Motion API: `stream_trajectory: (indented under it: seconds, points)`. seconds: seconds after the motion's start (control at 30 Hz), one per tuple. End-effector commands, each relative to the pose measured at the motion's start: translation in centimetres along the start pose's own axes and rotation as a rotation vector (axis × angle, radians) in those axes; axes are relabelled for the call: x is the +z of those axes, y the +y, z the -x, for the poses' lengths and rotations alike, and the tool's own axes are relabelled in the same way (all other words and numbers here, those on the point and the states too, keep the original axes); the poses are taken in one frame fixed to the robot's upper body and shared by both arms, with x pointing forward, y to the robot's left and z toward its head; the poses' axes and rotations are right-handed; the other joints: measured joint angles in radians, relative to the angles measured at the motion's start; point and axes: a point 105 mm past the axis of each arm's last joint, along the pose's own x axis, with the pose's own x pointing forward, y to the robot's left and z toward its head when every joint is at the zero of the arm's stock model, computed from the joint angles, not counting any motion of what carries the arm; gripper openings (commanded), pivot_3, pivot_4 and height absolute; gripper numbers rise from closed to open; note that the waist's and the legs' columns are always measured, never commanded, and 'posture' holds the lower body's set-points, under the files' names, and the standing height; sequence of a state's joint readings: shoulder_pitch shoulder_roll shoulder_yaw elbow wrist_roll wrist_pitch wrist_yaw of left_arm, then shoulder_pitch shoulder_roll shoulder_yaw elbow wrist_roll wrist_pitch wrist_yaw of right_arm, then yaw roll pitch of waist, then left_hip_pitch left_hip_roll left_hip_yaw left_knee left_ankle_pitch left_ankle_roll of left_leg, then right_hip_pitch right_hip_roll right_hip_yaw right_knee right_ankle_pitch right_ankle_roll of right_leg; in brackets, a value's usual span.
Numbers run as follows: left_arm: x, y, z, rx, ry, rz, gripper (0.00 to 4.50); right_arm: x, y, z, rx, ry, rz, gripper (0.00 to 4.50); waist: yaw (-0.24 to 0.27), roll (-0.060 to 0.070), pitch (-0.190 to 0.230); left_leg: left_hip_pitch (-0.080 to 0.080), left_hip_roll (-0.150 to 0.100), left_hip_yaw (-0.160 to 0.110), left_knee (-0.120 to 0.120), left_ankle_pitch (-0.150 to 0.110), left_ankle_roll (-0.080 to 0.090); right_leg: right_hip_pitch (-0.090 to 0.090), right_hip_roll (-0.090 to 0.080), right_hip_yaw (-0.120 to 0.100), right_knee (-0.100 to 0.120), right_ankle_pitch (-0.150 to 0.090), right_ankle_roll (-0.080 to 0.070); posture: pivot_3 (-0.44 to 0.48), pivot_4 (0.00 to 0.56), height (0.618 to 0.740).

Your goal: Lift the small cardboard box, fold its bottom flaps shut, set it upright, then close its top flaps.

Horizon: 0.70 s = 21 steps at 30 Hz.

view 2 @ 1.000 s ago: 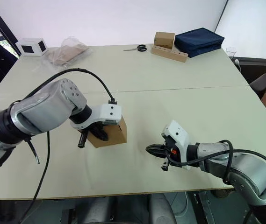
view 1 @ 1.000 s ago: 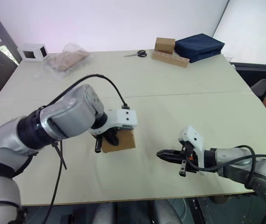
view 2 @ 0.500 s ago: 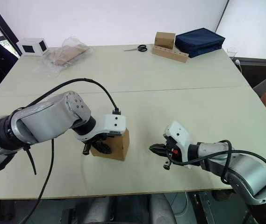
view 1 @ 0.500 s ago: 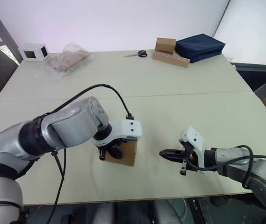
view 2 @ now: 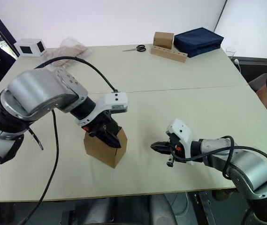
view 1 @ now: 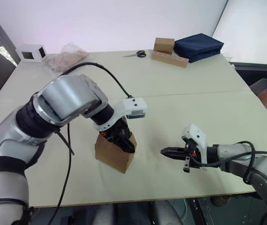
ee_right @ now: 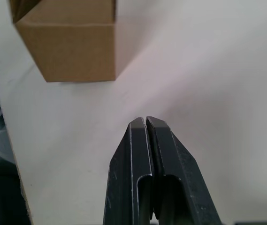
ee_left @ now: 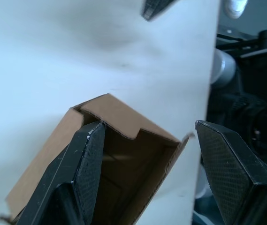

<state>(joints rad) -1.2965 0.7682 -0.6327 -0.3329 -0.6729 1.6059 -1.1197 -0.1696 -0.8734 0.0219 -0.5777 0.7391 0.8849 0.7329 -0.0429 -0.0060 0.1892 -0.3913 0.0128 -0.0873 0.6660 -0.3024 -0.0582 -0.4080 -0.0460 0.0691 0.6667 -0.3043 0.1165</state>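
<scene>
The small cardboard box [view 1: 110, 157] stands on the table near its front edge, one open end facing up. My left gripper [view 1: 122, 140] hangs right over that end, open. In the left wrist view its fingers [ee_left: 85, 161] are spread partway, and a short top flap [ee_left: 119, 116] leans over the dark inside. One finger is at the box's wall; the other stands clear of it. To the right, my right gripper [view 1: 164, 152] hovers low over the table, shut and empty, pointing at the box [ee_right: 70, 44].
At the table's far side lie a white box with a dark window [view 1: 31, 53], a plastic bag [view 1: 65, 58], scissors [view 1: 137, 54], a brown box [view 1: 164, 45] on a holed cardboard strip [view 1: 171, 59] and a navy bag [view 1: 199, 46].
My left gripper has opened and let go of the box. The box went from tilted in its grip to standing on the table. The right gripper has barely moved.
</scene>
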Motion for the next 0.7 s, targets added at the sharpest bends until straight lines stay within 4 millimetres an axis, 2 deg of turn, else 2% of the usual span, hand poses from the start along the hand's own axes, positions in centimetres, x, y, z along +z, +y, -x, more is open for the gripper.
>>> stream_trajectory:
  seconds: [0.03,0.2,0.27,0.33,0.4,0.5,0.63,0.7]
  points:
    - [0.7,-0.3,1.6,0.012,-0.077,-0.007,3.09,1.6,-0.1,0.3,0.007,-0.058,0.037,0.0,0.001,0.0,0.0,0.0,0.0,0.0,0.0,0.0,0.0,0.0,0.0,0.0,0.0,0.0,0.0,0.0,0.15,0.74]
    - [1.7,0.8,3.7,0.007,-0.243,0.068,3.09,3.0,0.3,0.5,0.023,-0.133,0.036,0.0,0.005,0.0,0.0,0.0,0.0,0.0,0.0,0.0,0.0,0.0,-0.001,0.0,0.0,0.0,0.0,0.0,0.15,0.74]
    - [2.4,0.6,5.1,-0.048,-0.357,0.08,3.09,3.6,0.5,0.6,0.027,-0.167,0.032,0.0,0.003,0.0,0.0,0.0,0.0,0.0,0.0,0.0,0.0,0.0,-0.001,0.0,0.0,0.0,0.0,0.0,0.15,0.74]
    - [3.5,1.2,7.3,-0.048,-0.565,0.073,3.09,4.3,0.5,0.8,0.02,-0.198,0.037,0.0,0.003,0.0,0.0,0.0,0.0,0.0,0.0,0.0,-0.001,0.0,0.0,0.0,0.0,0.0,0.0,0.0,0.15,0.74]
    - [3.7,2.5,9.2,0.001,-0.736,0.105,3.09,4.8,0.8,0.9,0.022,-0.219,0.041,0.0,0.003,0.0,0.0,0.0,0.0,0.0,0.001,0.001,-0.001,0.0,-0.001,0.0,0.0,0.0,0.0,0.0,0.15,0.74]
    - [1.4,4.1,11.6,0.14,-0.949,0.097,3.09,5.7,1.9,1.2,0.042,-0.242,0.046,0.0,-0.004,0.002,-0.001,0.0,0.0,0.0,0.0,0.002,-0.003,0.0,-0.001,0.0,0.0,0.0,0.0,0.0,0.15,0.74]
    - [-2.1,4.4,11.9,0.174,-0.98,0.147,3.09,6.2,2.9,1.5,0.083,-0.254,0.037,0.0,-0.001,0.001,-0.001,0.0,0.001,0.0,-0.001,0.003,-0.005,-0.002,0.0,0.0,0.0,0.0,0.0,0.0,0.15,0.74]
    - [-4.3,5.0,11.6,0.225,-0.958,0.189,2.57,6.2,3.8,1.3,0.118,-0.259,0.029,0.0,0.004,0.001,-0.001,0.0,0.001,0.0,0.0,0.003,-0.005,-0.001,-0.001,0.0,0.0,0.0,0.0,0.0,0.15,0.74]
